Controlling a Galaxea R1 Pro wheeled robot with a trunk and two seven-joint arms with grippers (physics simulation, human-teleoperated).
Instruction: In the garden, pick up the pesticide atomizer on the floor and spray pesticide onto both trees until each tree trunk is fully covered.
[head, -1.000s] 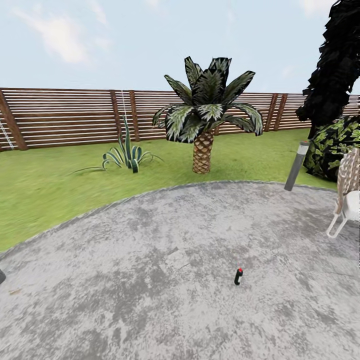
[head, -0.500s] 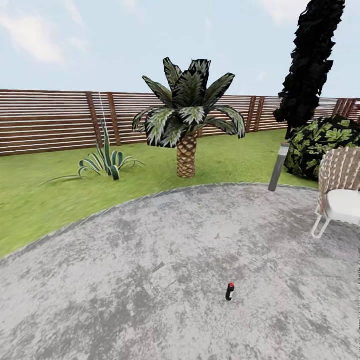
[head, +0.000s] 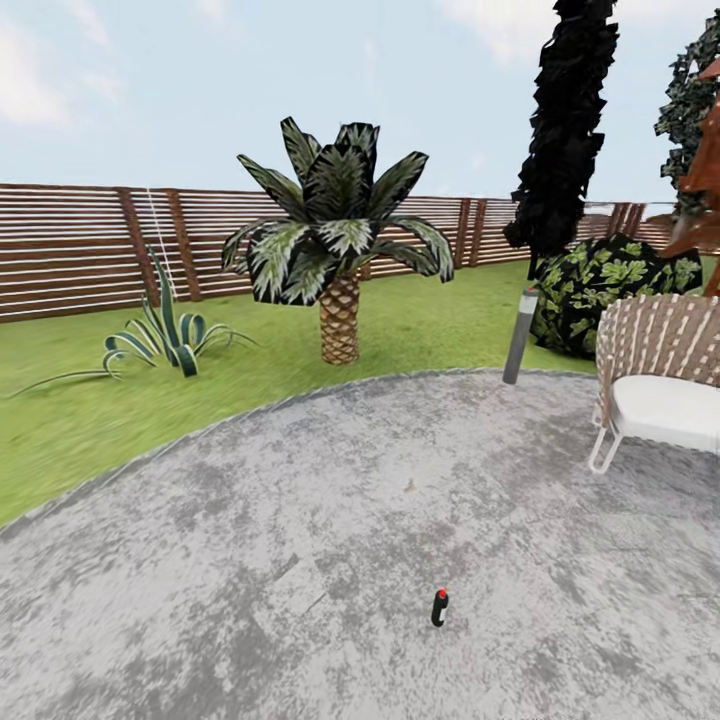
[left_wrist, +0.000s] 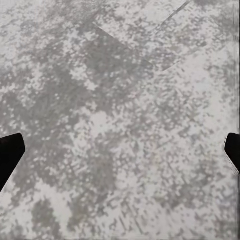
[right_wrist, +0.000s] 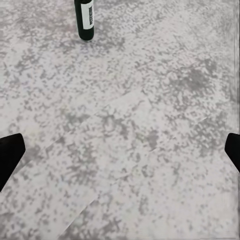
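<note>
Atomizer (head: 439, 607) stands upright on the stone patio (head: 300, 520), not the grass, black body with red cap, well ahead of the base. Right claw (right_wrist: 120, 150) is spread wide, empty, pointing down at the paving with the bottle beyond its fingers; left claw (left_wrist: 120, 150) likewise released. Judged: approach stage, claws pre-opened for the pickup.

A small black pesticide atomizer (head: 439, 607) with a red top is standing upright on the grey speckled stone patio (head: 250, 560). A white label is showing on its black body (right_wrist: 85, 19).
</note>
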